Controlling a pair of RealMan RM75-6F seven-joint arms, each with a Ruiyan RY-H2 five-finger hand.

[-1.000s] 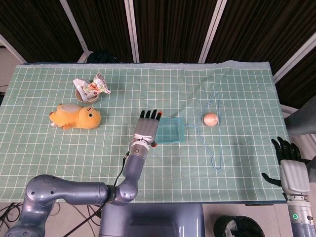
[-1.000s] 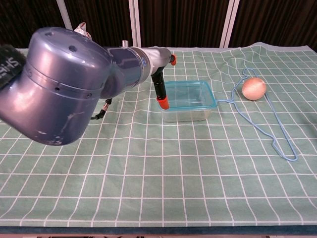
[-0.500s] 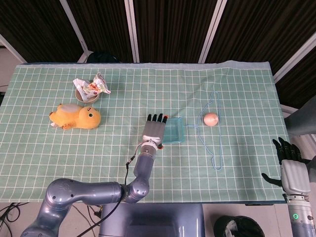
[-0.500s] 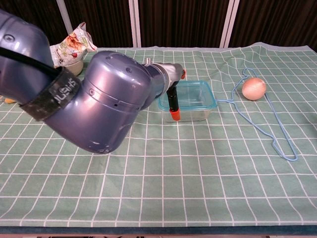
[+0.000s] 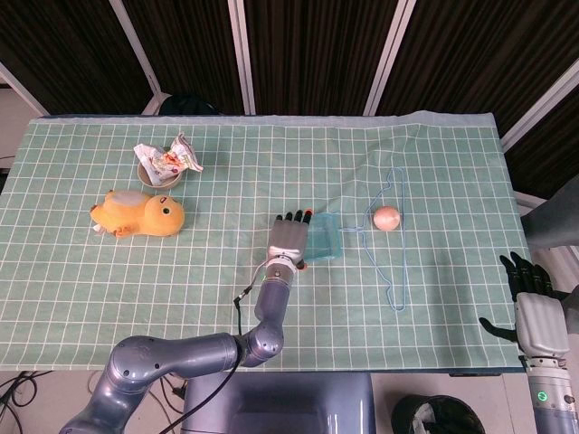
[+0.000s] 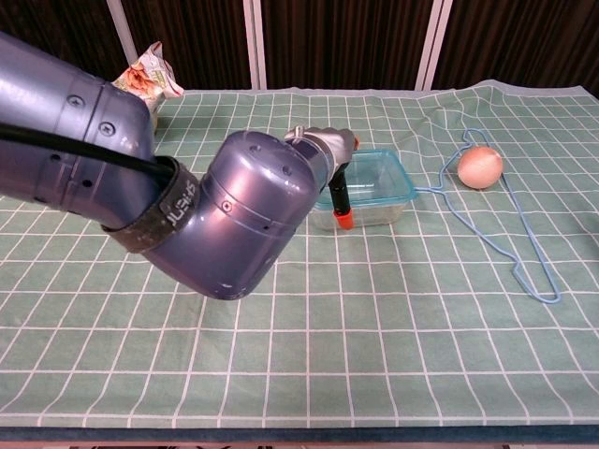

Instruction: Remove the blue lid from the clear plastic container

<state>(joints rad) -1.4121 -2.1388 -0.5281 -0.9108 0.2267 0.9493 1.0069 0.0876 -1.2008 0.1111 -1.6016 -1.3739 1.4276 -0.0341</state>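
Left hand: we see the left hand [image 5: 289,240] lying over the left part of the container, fingers stretched forward; in the chest view one orange-tipped finger [image 6: 343,201] hangs down in front of its near wall. We cannot tell whether it grips anything.
Container: the clear container [image 6: 379,192] stands on the tabletop [image 5: 271,298] near the middle, with the blue lid [image 5: 327,237] on top (not removed).
Right hand: the right hand [image 5: 536,307] is well apart, off the right edge of the tabletop, fingers apart and holding nothing.
Around: a blue hanger [image 5: 391,262] lies just right of the container, with an onion [image 5: 386,218] beside its wire. A yellow duck toy [image 5: 140,214] and a bowl with a snack bag [image 5: 163,163] lie far to the left.
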